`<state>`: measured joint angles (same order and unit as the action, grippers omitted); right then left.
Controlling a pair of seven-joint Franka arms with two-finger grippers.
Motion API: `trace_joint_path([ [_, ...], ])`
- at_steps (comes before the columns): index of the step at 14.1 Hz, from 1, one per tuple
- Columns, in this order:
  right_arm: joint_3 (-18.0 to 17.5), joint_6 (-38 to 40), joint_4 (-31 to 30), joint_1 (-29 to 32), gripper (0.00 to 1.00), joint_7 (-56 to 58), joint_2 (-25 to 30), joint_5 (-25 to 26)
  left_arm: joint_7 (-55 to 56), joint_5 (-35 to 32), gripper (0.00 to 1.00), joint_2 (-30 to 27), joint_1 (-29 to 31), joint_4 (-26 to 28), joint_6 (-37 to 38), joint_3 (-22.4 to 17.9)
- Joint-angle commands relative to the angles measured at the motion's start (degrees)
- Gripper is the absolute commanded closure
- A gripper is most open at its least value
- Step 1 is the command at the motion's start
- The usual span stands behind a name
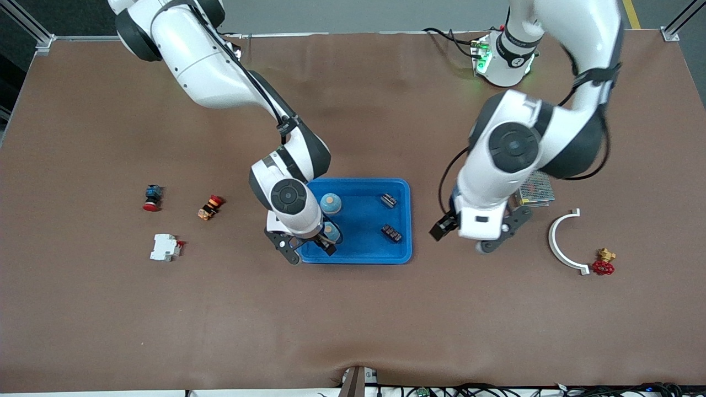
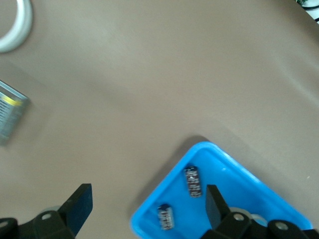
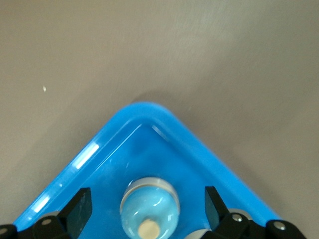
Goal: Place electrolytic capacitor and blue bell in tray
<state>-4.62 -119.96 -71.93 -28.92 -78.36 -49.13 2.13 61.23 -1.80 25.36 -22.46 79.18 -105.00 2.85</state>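
The tray (image 1: 364,251) holds two blue bells (image 1: 331,203) and two capacitors (image 1: 391,233). The right gripper (image 1: 309,248) hangs over a bell (image 3: 149,209) at the tray's corner, jaws spread. The left gripper (image 1: 469,237) moves over bare table beside the tray, jaws spread.

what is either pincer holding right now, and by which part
Nothing. The right pincer stands open over a blue bell in the tray; the left pincer hangs open beside the tray.
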Motion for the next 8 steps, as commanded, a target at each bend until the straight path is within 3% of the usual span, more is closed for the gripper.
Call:
trace_joint_path([
  [1, -1.0, 7.8, 2.6, 3.9, 0.00, 8.4, 1.5, 0.0, -8.3, 1.4, 0.00, -4.2, 2.5, 1.3, 4.4, 0.1],
  [8, -1.0, 14.9, 4.8, 9.7, 0.00, 22.4, 3.9, -0.1, -27.4, 1.5, 0.00, -9.5, 10.9, 1.6, 12.8, 0.3],
])
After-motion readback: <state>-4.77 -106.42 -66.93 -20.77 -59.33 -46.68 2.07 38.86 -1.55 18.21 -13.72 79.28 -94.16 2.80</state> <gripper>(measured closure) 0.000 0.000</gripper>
